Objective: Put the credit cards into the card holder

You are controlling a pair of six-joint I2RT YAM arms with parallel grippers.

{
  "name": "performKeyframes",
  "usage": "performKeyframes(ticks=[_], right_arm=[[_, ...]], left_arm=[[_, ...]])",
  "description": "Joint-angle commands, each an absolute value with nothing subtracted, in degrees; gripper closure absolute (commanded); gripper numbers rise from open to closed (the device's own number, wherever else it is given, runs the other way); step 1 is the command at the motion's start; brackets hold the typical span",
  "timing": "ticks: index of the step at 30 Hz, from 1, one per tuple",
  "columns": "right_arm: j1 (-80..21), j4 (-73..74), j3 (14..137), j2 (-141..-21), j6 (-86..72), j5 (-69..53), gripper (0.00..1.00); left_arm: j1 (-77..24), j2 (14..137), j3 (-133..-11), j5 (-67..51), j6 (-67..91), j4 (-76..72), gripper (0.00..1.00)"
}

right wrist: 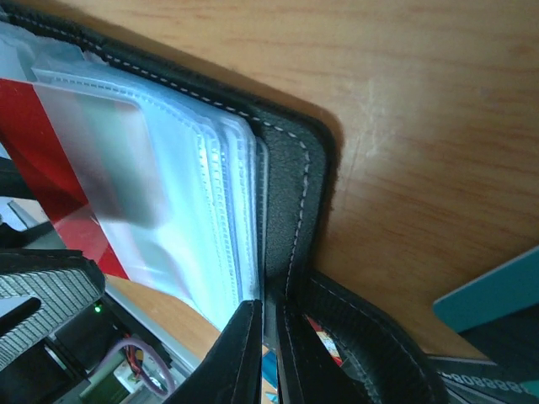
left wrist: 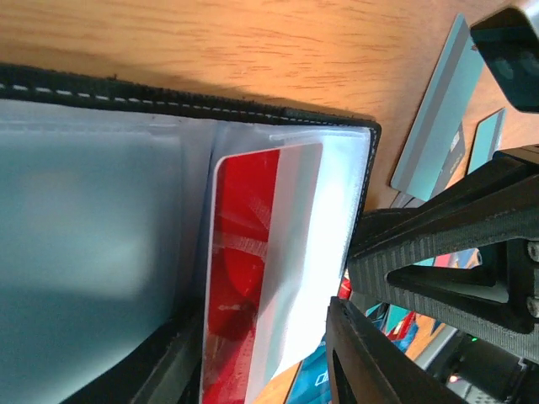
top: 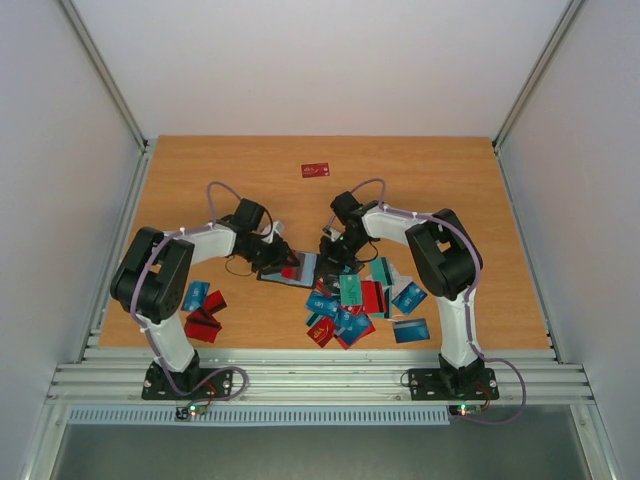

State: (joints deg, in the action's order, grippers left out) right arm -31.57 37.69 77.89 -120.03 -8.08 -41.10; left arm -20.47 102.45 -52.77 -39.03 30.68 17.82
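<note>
Loose credit cards heaped lower centre of the top view, open card holder flat mid-frame, red card partly under its clear sleeve, right gripper pinched tight on the holder's edge, left gripper over the holder with its fingers around the red card, opening unclear, lone red card upper centre on the table.

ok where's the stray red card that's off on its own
In the top view the lone red credit card lies flat on the far part of the table, about midway across, well beyond the card holder and the other cards.
</note>
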Motion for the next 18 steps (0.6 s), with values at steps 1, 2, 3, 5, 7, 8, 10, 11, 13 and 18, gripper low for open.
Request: performKeyframes(ticks=[1, 2, 3, 5, 7, 8, 10, 11, 13, 18], right_arm=[[-32.7, 40.5, 76.1, -121.3, -8.2, -39.3, 0.92], [-32.7, 40.4, 76.1, -121.2, -8.3, -39.3, 0.92], [-32.7, 40.3, 76.2, -121.3, -8.3, -39.3, 0.92], [-32.7, 40.3, 76.3, -121.4, -8.3, -39.4, 0.92], [-32.7, 40.1, 76.5, -121.4, -8.5, -39.4, 0.92], [-32.7, 40.1, 76.5, -121.5, -8.6, -39.5, 0.92], [-32.7, 39.9, 76.6, -121.5, -8.8, -39.5, 0.92], [-32.7, 39.8, 76.5, -121.5, -8.9, -39.6, 0.92], [-32.7, 39.7, 76.5, -121.6, -9.0, -39.6, 0.92], [-32.7, 39.4, 76.4, -121.7, -9.4, -39.6, 0.92]], left_arm=[[-20.8, 101.2, -56.3, -33.6, 26.4, 26.2, 0.57], [-20.9, 101.2, -56.9, -33.0, 26.1, 27.3, 0.54], [-21.0, 101.3, -57.5, -32.4, 25.7, 28.5, 0.52], [-21.3, 101.4, -58.5, -31.5, 25.0, 30.4, 0.48], [-21.7, 101.4, -59.4, -30.2, 24.3, 32.2, 0.45], [-22.0, 101.4, -60.0, -29.3, 23.8, 33.1, 0.43], [-22.4, 101.4, -60.9, -28.2, 23.0, 34.6, 0.39], [-22.5, 101.3, -61.3, -28.0, 22.7, 34.9, 0.38], [-22.8, 101.4, -61.8, -27.9, 22.3, 35.1, 0.38], [-23.6, 103.2, -63.1, -27.3, 21.2, 35.1, 0.39]])
